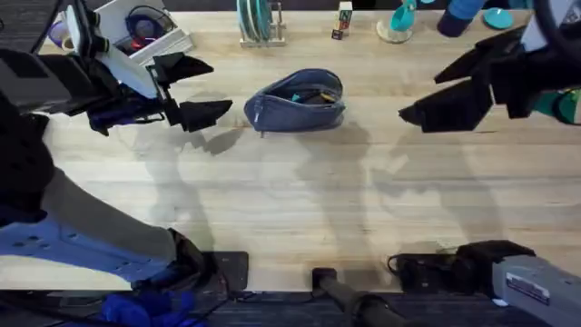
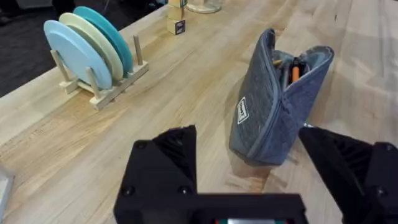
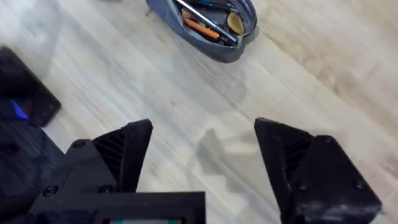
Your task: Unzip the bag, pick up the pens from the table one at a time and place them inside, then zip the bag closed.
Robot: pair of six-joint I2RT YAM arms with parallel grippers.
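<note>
In the middle of the table [image 1: 290, 209], toward its far side, the bag [image 1: 296, 100] lies with its zip open. An orange pen [image 3: 200, 28] and a grey pen [image 3: 205, 14] already lie inside it, and no pen is left on the wood, so I judge that the filling step is done and the closing of the zip is the step in hand.

The left gripper [image 1: 192, 89] hovers just beside the left end of the bag, with its fingers spread wide and nothing between them. The right gripper [image 1: 449, 91] hangs well apart on the right side, also wide open and empty.

The next move probably needs one gripper to hold an end of the bag steady while the other finds the small zip pull; where the pull is, I cannot tell.

A rack with plates [image 2: 93, 53] stands behind the bag, and small blocks [image 1: 342, 22] and cups are at the far edge. None of them blocks the way.
</note>
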